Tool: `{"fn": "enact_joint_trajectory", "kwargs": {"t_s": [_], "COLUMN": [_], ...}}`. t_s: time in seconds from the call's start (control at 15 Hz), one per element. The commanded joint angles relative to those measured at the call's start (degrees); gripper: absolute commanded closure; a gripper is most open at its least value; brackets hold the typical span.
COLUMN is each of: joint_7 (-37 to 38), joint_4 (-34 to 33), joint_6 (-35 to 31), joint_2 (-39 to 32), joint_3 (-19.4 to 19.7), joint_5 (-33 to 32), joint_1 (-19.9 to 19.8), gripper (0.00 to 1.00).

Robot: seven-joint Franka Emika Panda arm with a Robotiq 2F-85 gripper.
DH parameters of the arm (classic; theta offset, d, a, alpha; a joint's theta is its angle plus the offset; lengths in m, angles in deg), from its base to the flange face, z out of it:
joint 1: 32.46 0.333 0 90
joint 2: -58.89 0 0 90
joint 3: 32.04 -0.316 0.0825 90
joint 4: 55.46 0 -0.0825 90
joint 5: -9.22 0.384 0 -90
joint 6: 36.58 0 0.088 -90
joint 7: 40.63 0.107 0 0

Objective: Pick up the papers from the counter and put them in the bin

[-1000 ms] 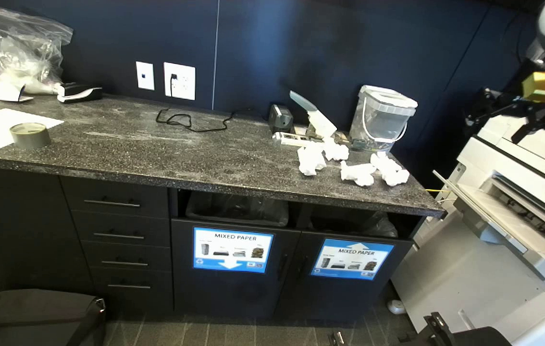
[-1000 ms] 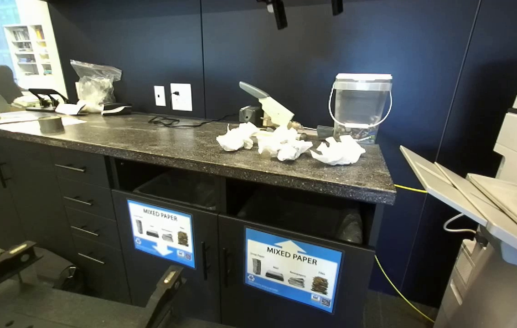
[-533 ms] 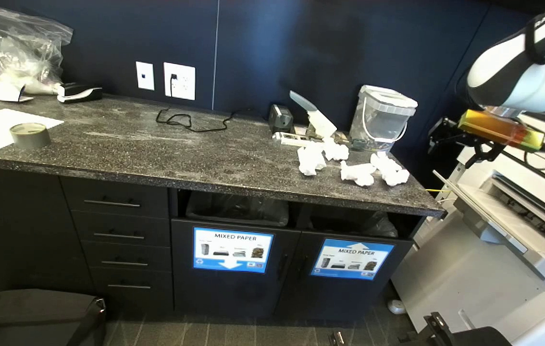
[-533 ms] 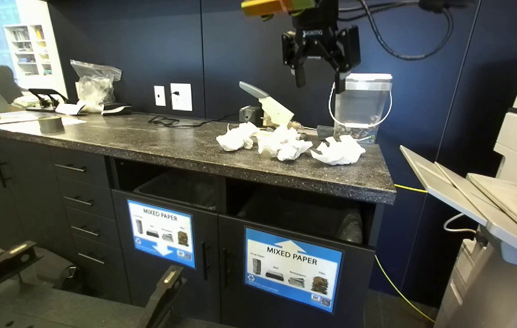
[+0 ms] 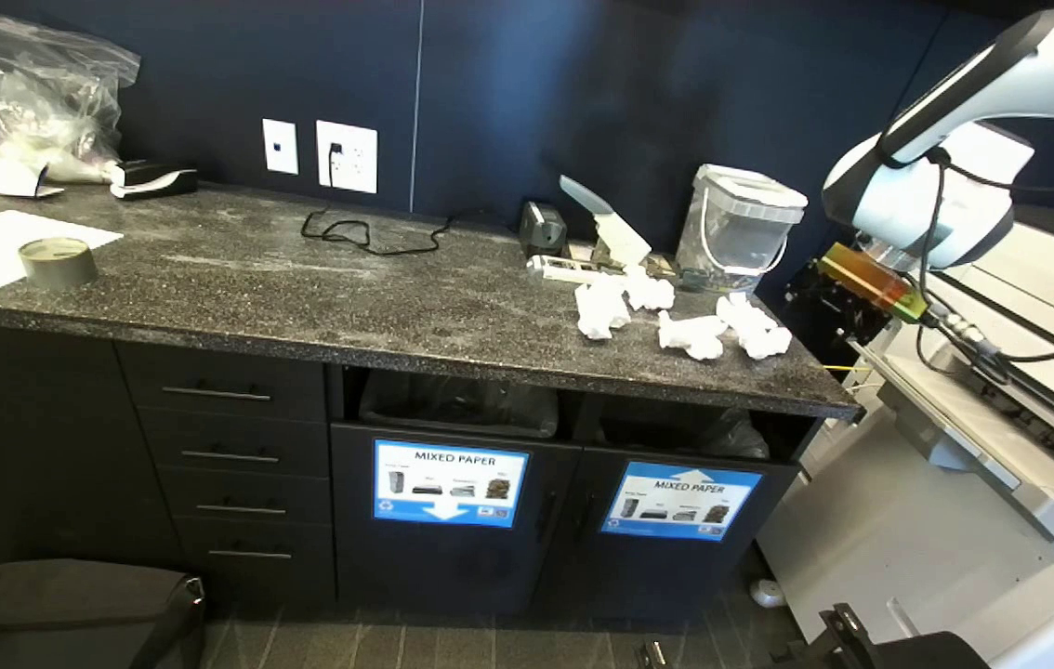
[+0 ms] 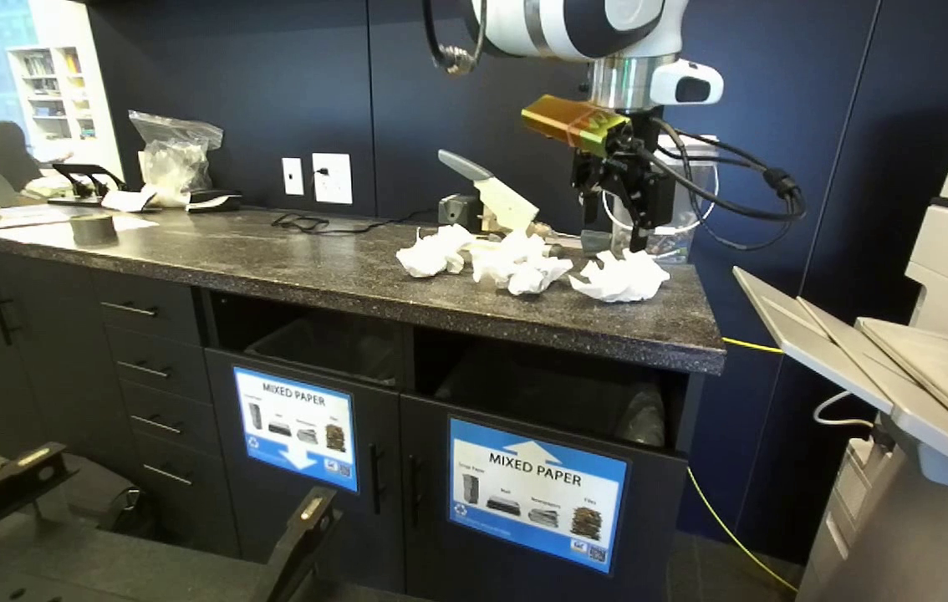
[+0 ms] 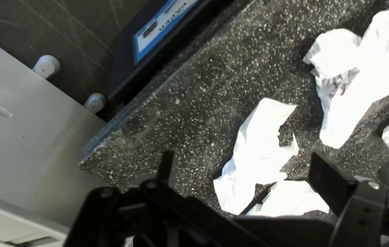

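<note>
Several crumpled white papers lie at the right end of the dark speckled counter (image 5: 350, 311): wads show in both exterior views (image 5: 603, 307) (image 6: 435, 252) (image 6: 623, 278). My gripper (image 6: 614, 224) hangs just above and behind the rightmost wad. In the wrist view the gripper (image 7: 242, 156) is open, its two fingers wide apart, with one paper (image 7: 258, 154) and part of another paper (image 7: 292, 199) showing between them. Nothing is held. The bin fronts below the counter are dark panels with blue-and-white signs (image 5: 448, 483) (image 6: 537, 493), open slots above them.
A lidded clear bucket (image 5: 739, 228), a knife-shaped object (image 5: 615, 228) and a small black box (image 5: 543, 229) stand behind the papers. A tape roll (image 5: 58, 262) and plastic bag (image 5: 53, 111) are at the left. A printer (image 5: 955, 483) stands beside the counter's right end.
The arm has come into view and moved down and toward the counter's right end. The gripper is now low over the papers. The papers have not moved.
</note>
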Motion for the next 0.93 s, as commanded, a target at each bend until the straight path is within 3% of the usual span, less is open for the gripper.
{"fn": "enact_joint_trajectory", "kwargs": {"t_s": [0.0,0.47,0.87], "joint_7": [-0.9,-0.2,0.3], "joint_4": [-14.5,-34.5,-45.6], "joint_6": [5.7,19.4,31.1], "joint_2": [-9.7,-22.0,-28.3], "joint_3": [-1.8,-2.4,-2.6], "joint_5": [3.6,2.6,1.7], "joint_1": [-2.5,-4.5,-5.0], "gripper": [0.00,0.00,0.00]}}
